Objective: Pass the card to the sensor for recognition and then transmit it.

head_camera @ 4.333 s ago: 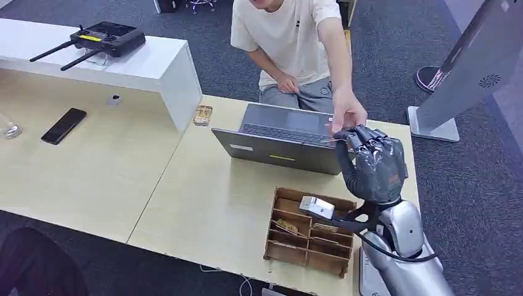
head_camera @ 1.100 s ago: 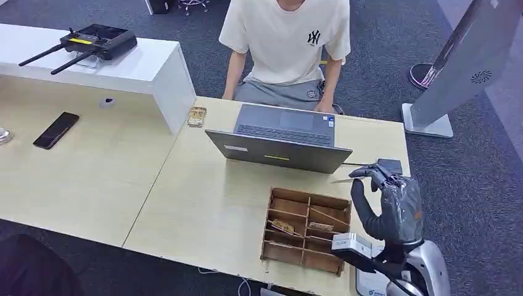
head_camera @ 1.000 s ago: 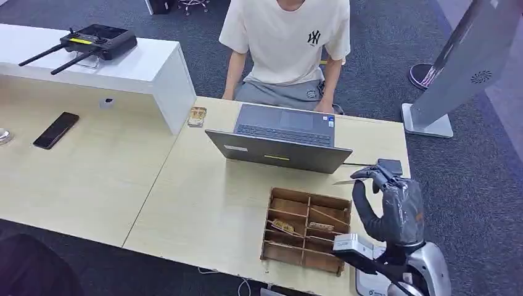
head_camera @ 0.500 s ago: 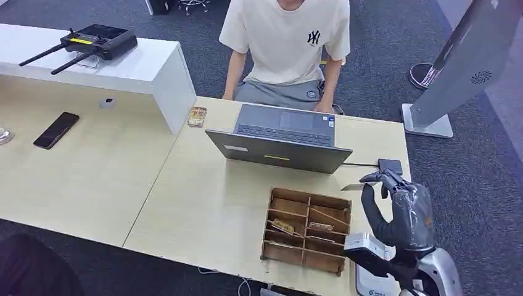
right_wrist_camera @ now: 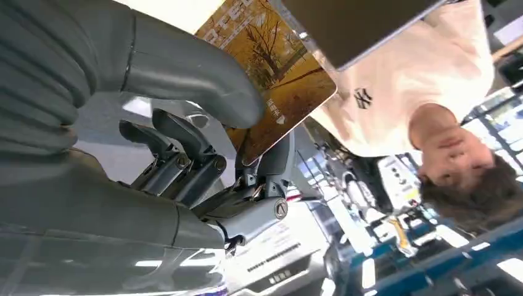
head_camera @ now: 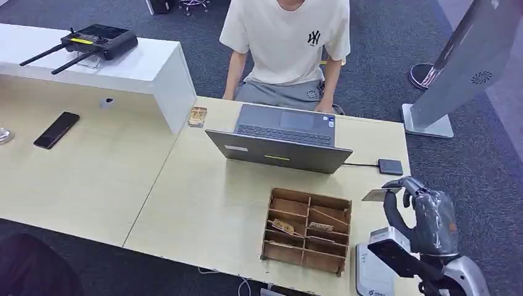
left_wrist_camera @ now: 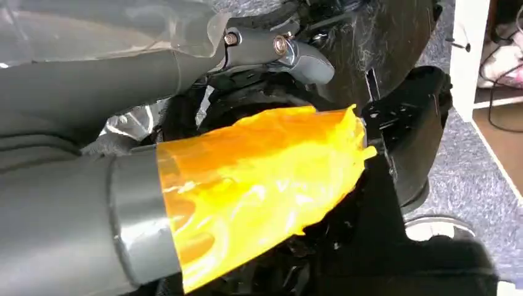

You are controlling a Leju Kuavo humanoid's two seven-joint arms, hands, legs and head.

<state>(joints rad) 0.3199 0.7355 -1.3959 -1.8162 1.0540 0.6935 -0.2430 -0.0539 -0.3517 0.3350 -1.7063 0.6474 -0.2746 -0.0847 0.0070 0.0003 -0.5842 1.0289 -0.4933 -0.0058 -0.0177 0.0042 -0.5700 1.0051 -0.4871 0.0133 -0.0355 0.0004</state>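
Note:
My right hand hovers over the table's near right corner and pinches a card flat between thumb and fingers. In the right wrist view the card shows an orange autumn-tree picture, held at its near edge by the right hand. The sensor, a small dark grey box cabled to the laptop, lies uncovered on the table a little beyond the card. My left hand, with yellow tape on its thumb, hangs down and holds nothing.
An open laptop faces a person seated behind the table. A wooden divided tray with several cards sits left of my right hand. A white device lies at the near edge. A grey kiosk stands on the floor at right.
A person's hand reached to my right hand above the laptop, then withdrew. The hand with the card hovered over the sensor, then drew back towards me and rightwards, uncovering it.

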